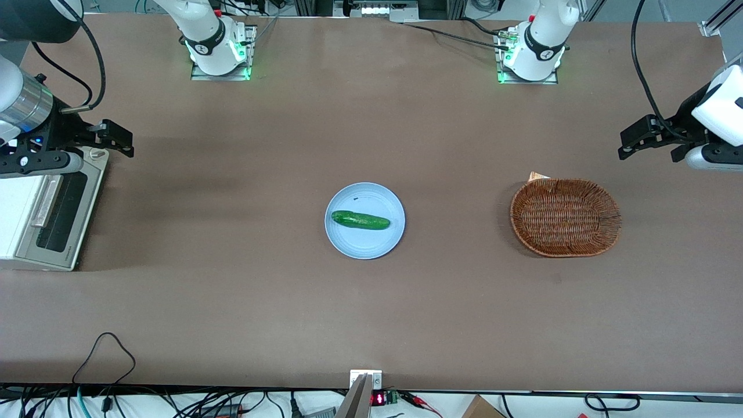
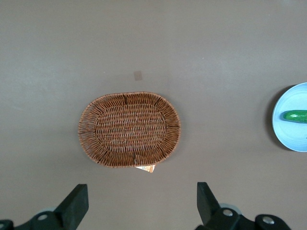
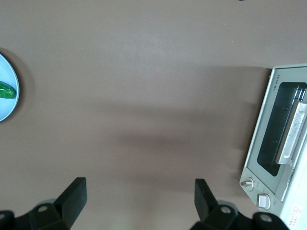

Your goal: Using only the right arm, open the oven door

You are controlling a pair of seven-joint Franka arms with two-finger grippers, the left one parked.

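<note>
brown desk lies bare under the jaws, which gape empty near the shut oven door; approach stage, handle next.

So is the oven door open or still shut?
Shut. The oven door sits flush against the oven's front, handle untouched. The right arm's end effector hangs open above the table beside the oven.
</note>
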